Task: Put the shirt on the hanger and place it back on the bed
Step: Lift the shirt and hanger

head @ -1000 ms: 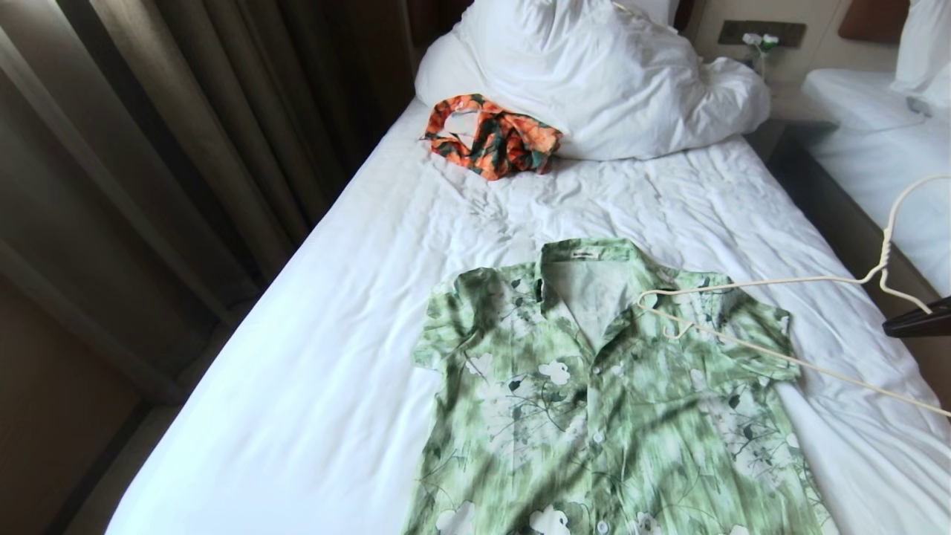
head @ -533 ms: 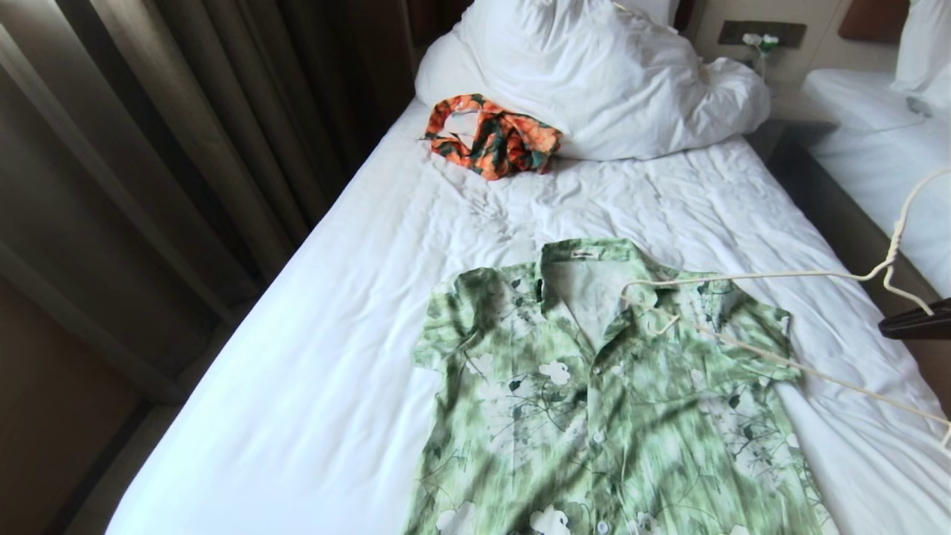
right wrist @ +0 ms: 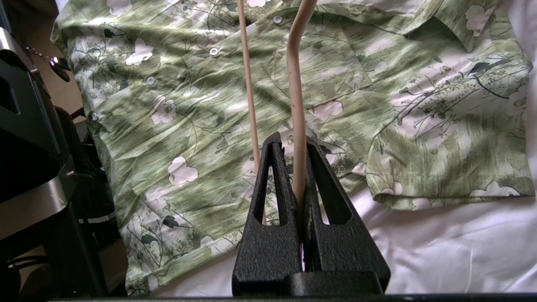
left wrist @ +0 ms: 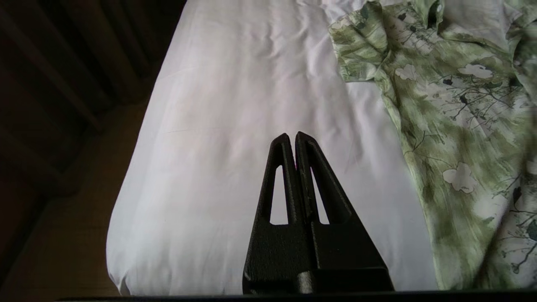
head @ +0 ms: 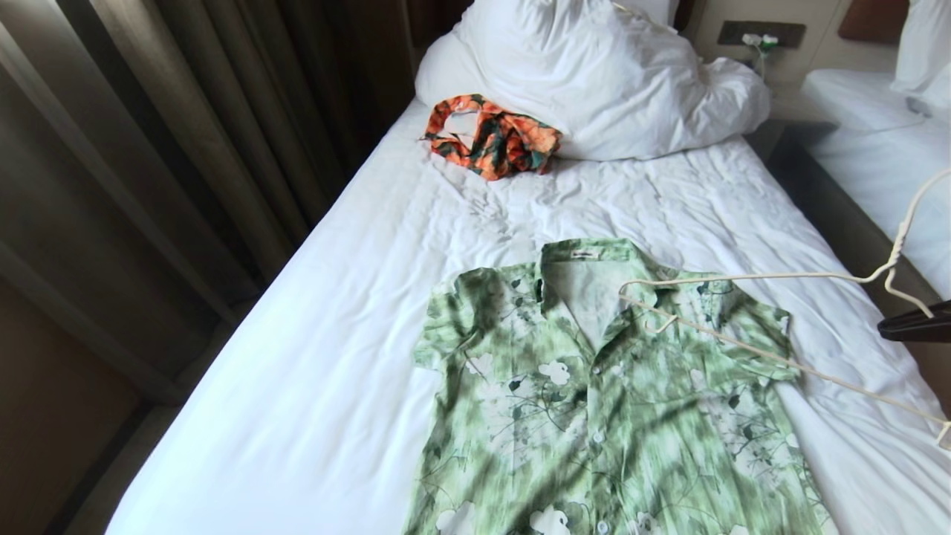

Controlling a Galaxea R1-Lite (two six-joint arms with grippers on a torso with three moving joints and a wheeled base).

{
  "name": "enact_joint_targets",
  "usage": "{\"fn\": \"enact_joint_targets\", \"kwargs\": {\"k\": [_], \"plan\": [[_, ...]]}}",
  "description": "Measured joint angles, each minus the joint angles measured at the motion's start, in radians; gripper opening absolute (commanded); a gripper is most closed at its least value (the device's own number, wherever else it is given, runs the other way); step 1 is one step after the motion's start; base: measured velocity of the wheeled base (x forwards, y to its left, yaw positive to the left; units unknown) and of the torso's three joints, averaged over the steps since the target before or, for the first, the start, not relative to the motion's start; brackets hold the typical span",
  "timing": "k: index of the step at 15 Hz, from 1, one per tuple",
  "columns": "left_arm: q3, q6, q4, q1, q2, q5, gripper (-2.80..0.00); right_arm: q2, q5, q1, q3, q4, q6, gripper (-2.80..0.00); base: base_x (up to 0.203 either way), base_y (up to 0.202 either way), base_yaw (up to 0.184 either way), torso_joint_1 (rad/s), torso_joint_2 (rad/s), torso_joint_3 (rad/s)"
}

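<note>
In the head view the shirt [head: 609, 401] lies flat on the bed [head: 334, 357], and the hanger [head: 743, 276], gripped at the right edge by the right pincer [head: 915, 324], reaches over its collar. The left wrist view shows the left pincer [left wrist: 291, 136] closed on nothing above bare sheet beside the shirt [left wrist: 453, 126]. The right wrist view shows the right pincer [right wrist: 289, 140] clamped on a hanger [right wrist: 295, 96] rod above the shirt [right wrist: 377, 92].

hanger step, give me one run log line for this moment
right gripper: shut on hanger, its end over shirt collar | left gripper: shut, empty, above bed
</note>
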Motion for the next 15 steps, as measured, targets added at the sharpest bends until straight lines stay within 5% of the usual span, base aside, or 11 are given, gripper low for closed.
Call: {"fn": "enact_joint_targets", "kwargs": {"k": [7, 10, 15], "plan": [[-0.144, -0.034, -0.037, -0.082, 0.383, -0.195, -2.8, -0.027, 0.062, 0.002, 0.058, -0.116, 0.012, -2.8, 0.0, 0.0, 0.0, 0.0, 0.0, 0.0], [-0.205, -0.072, -0.143, -0.127, 0.616, -0.272, -2.8, -0.036, 0.063, 0.001, 0.055, -0.12, 0.014, -2.8, 0.0, 0.0, 0.0, 0.0, 0.0, 0.0], [-0.301, -0.143, -0.378, -0.247, 1.008, -0.301, -2.8, -0.037, 0.063, 0.004, 0.019, -0.126, 0.036, -2.8, 0.0, 0.0, 0.0, 0.0, 0.0, 0.0]]}}
